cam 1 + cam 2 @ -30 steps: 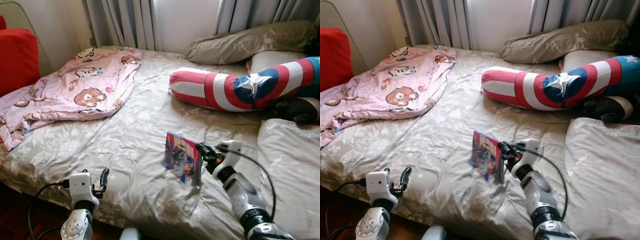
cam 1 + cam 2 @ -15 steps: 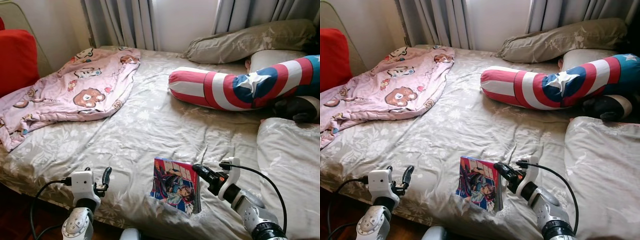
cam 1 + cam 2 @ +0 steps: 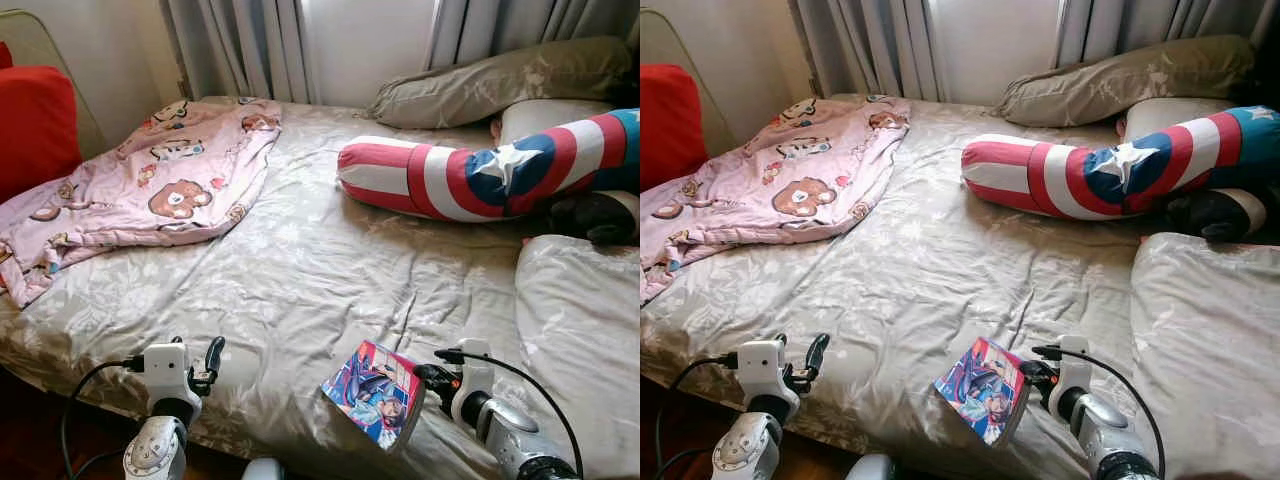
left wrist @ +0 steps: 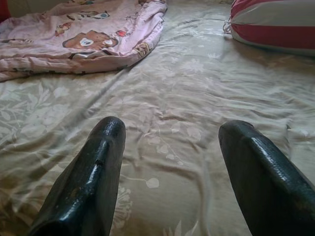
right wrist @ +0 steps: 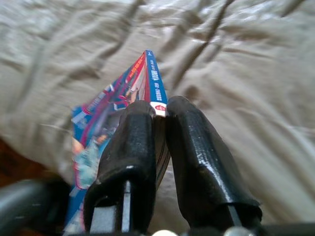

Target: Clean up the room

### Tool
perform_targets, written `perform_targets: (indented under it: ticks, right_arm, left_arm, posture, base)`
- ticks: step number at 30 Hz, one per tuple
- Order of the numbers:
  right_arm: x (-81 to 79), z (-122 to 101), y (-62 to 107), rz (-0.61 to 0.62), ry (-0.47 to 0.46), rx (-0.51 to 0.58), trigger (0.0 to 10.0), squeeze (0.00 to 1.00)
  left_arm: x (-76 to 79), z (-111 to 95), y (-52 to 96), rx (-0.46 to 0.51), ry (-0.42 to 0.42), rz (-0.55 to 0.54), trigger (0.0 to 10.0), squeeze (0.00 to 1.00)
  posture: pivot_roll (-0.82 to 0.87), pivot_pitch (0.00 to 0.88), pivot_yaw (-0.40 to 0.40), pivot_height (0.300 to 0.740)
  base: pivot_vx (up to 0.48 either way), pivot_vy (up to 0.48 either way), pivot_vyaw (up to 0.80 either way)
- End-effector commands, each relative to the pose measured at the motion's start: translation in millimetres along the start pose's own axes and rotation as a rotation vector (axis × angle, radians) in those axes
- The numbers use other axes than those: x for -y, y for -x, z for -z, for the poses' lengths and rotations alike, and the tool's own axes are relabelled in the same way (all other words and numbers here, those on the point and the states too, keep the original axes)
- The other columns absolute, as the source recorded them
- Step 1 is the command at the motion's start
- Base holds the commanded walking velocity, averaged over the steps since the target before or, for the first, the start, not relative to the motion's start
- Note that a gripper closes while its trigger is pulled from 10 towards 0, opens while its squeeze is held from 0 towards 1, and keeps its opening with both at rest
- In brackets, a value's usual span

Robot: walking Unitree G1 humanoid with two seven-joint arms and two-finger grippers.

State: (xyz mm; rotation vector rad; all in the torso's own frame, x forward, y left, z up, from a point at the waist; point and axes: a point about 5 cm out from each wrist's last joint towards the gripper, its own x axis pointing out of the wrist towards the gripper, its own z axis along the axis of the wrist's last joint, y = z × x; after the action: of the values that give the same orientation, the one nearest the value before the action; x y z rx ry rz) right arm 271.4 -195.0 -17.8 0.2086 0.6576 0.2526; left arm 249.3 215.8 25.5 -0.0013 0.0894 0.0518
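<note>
Right gripper (image 3: 424,378) fingers are clamped on the spine of the comic book (image 3: 376,392), holding it tilted above the bed's (image 3: 300,260) near edge, presumably for removal. Left gripper (image 4: 170,162) hovers idle over the sheet, fingers apart.

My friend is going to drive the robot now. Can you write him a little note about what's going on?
Right gripper: fingers shut on a comic book, held above the near edge of the bed.
Left gripper: open, holding nothing, over the bed's near edge.
Done: the book is picked up.
Left: put the book away. The pink bear blanket lies crumpled, and the striped bolster and pillows are still on the bed.
</note>
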Motion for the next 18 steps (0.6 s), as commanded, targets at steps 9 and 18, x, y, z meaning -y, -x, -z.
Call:
perform_targets:
  ticks: [9, 18]
  right_arm:
    - [-6.7, -15.7, -8.1, 0.046, 0.217, -0.012, 10.0, 0.00]
    - [-12.8, -33.2, -13.1, 0.020, 0.222, 0.032, 10.0, 0.00]
  left_arm:
    - [-2.0, -1.1, 2.8, -0.005, -0.007, 0.003, 10.0, 0.00]
    - [-2.4, -0.2, 7.6, -0.009, -0.007, 0.001, 10.0, 0.00]
  posture:
    - [0.10, 0.006, 0.047, 0.650]
    - [0.11, 0.025, 0.048, 0.650]
  base:
    - [0.000, 0.000, 0.00]
    - [0.000, 0.000, 0.00]
